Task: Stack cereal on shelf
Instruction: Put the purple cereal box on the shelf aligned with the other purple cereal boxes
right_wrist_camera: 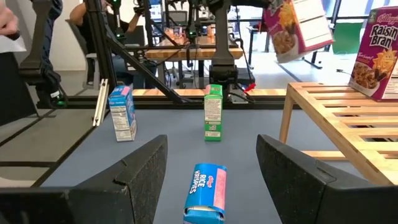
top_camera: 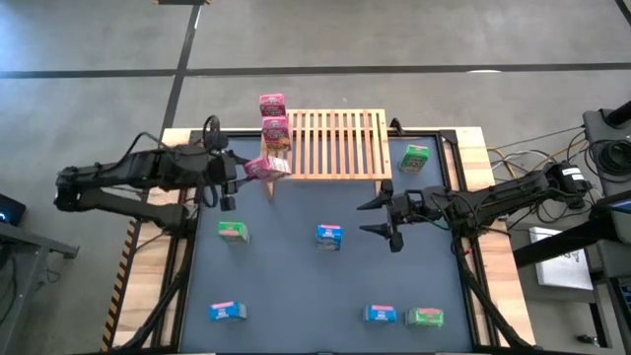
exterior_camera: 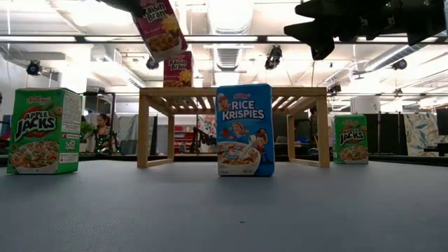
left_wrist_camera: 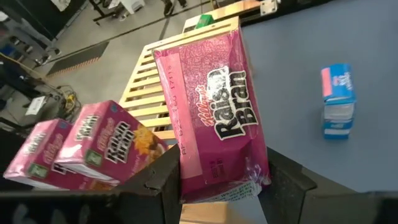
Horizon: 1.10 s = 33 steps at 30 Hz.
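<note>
the tilted pink cardboard box (left_wrist_camera: 214, 112) reads "kellogg's raisin bran"; the pink box on the wooden rack (right_wrist_camera: 378, 51) reads "raisin bran". the blue cardboard box (exterior_camera: 244, 130) reads "kellogg's rice krispies". the green cardboard box (exterior_camera: 43, 131) reads "apple jacks".

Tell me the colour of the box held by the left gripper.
Pink, a Raisin Bran box; clearest in the left wrist view.

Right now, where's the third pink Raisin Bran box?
Held tilted in the left gripper, the pink Raisin Bran box hangs by the wooden slatted rack's left edge.
</note>
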Available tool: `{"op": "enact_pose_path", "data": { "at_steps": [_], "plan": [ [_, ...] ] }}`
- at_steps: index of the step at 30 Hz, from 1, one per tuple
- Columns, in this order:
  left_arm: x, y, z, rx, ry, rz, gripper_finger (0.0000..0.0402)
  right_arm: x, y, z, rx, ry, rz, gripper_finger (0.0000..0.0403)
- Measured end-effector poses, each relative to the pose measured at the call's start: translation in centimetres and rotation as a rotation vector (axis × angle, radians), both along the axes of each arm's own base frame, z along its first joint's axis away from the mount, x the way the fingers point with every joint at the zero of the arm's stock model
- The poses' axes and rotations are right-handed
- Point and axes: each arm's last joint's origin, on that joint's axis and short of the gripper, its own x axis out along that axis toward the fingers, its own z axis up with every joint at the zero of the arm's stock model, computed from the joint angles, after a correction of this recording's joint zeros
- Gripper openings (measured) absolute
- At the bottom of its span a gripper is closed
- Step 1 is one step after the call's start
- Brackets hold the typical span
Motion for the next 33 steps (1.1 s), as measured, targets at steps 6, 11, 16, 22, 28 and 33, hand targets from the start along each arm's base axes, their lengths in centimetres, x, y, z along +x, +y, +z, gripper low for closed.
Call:
{"op": "enact_pose_path", "data": {
  "at_steps": [6, 11, 16, 22, 28, 33],
  "plan": [
    [0.5, 2.0, 0.6, -0.052, 0.064, -0.037, 0.0149, 0.0, 0.0, 0.0, 0.000, 0.001, 0.000, 0.0235],
    [1.5, 3.7, 0.6, -0.085, 0.152, -0.015, 0.0149, 0.0, 0.0, 0.0, 0.000, 0.001, 0.000, 0.0235],
    [2.8, 5.0, 0.8, -0.087, 0.227, -0.013, 0.0149, 0.0, 0.0, 0.0, 0.000, 0.001, 0.000, 0.0235],
    [3.8, 6.1, 1.1, -0.076, 0.297, -0.014, 0.0149, 0.0, 0.0, -0.1, 0.005, 0.004, 0.001, 0.0235],
    [4.1, 6.7, 1.4, -0.071, 0.317, -0.081, 0.0149, -0.1, 0.0, -0.2, 0.001, 0.008, 0.001, 0.0235],
    [4.5, 7.2, 1.3, -0.075, 0.330, -0.096, 0.0149, -0.1, 0.0, -0.2, -0.001, 0.008, 0.001, 0.0235]
  ]
}}
